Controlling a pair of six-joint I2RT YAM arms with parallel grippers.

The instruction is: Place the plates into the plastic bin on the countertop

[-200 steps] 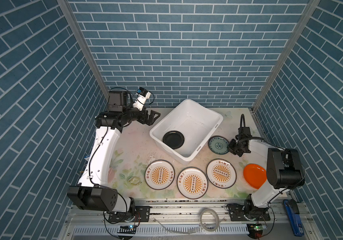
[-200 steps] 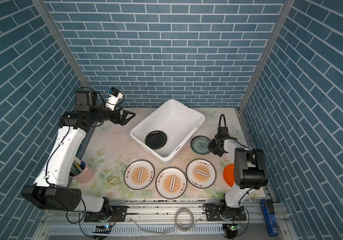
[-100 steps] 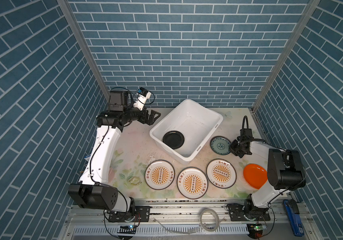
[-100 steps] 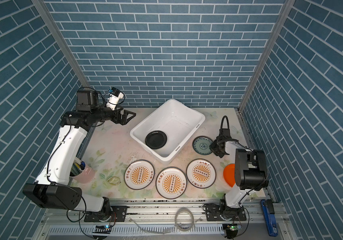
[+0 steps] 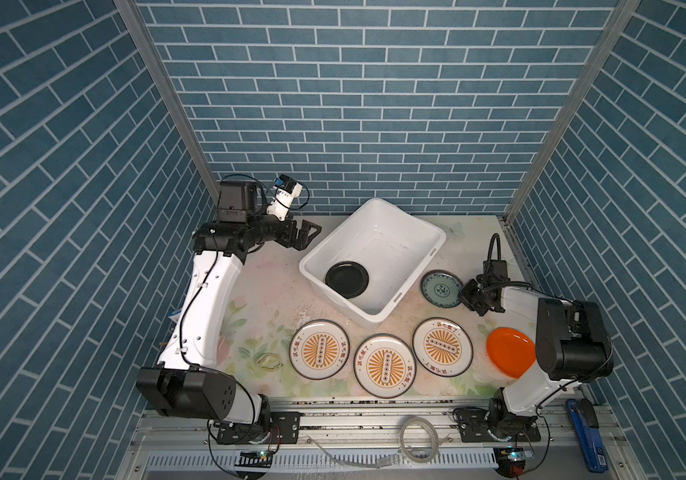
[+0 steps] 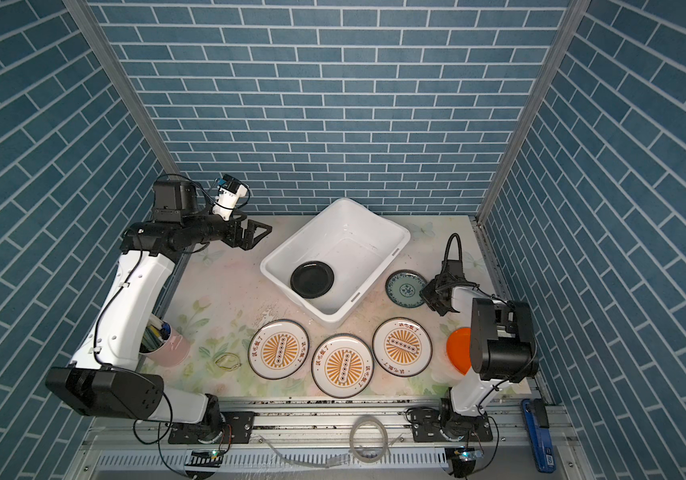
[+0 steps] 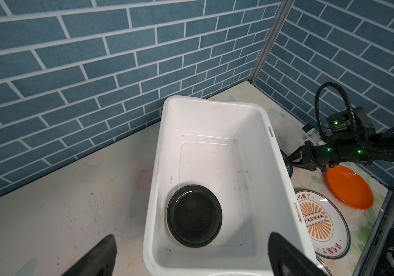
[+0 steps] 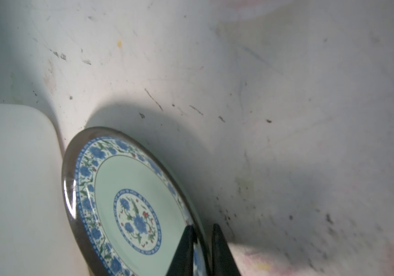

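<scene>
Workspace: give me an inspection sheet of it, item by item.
Surface: floral countertop, scuffed and speckled.
Job's things: black plate inside plastic bin; three sunburst plates, orange plate and teal plate outside it.
Clutter: pink cup of utensils, rubber band.
Grippers: left claw open, beside the bin; right claw closed on the teal plate's rim.
Cables: loose tubing on front rail.
Surroundings: blue brick walls.
</scene>
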